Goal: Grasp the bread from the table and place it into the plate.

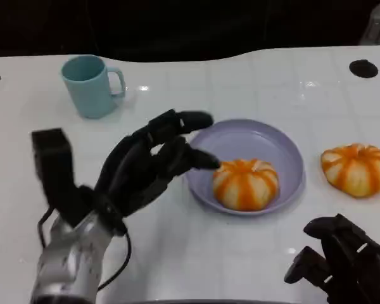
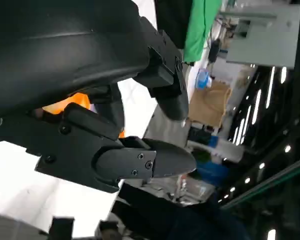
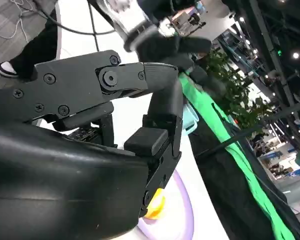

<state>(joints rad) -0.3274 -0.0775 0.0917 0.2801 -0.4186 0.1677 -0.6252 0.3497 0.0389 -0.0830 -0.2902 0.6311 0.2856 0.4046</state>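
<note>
Left hand (image 1: 145,168) fingers spread beside plate (image 1: 285,149) (holding one bread (image 1: 245,183)), right hand (image 1: 345,263) cut off, fingers unclear

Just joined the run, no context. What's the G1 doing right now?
It is moving bread onto a plate. One orange-striped bun already sits in the purple plate. The left hand hovers at the plate's left edge, fingers spread and holding nothing. A second bun lies on the white table to the right of the plate, untouched. The right hand is low at the near edge, fingers loosely curled, holding nothing. A light blue mug stands at the back left.
</note>
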